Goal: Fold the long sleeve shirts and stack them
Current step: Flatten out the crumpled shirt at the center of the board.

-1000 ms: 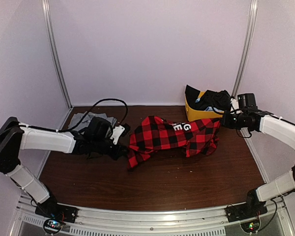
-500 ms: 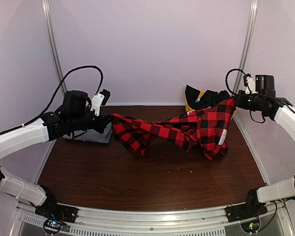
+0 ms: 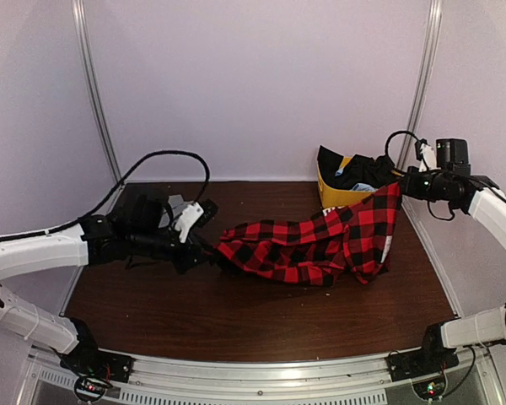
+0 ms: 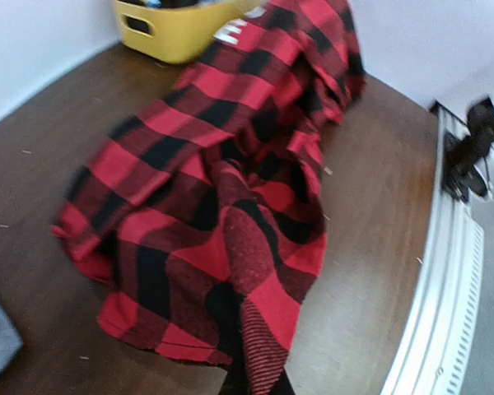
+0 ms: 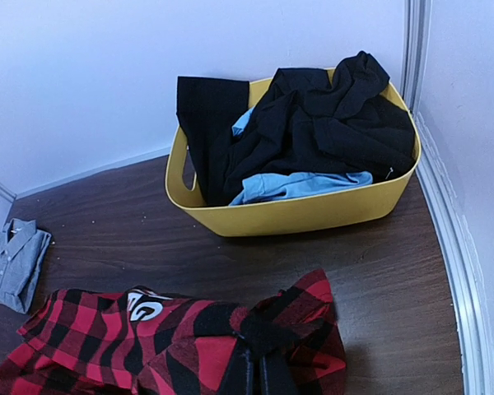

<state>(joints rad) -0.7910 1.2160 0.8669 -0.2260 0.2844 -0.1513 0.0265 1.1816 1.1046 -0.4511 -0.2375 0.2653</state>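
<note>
Spreading the red-black flannel shirt flat, I'd judge: it stretches leftward from the yellow bin, left claw & right claw each clenched on an end. Next: lower bin-side end w/o bunching. White letters on the flannel: "G" readable; grey shirt lies far left of bin.

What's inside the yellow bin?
The yellow bin holds crumpled black clothes, one piece draped over its rim, and a light blue garment peeking out beneath them. Whatever lies deeper is covered.
</note>
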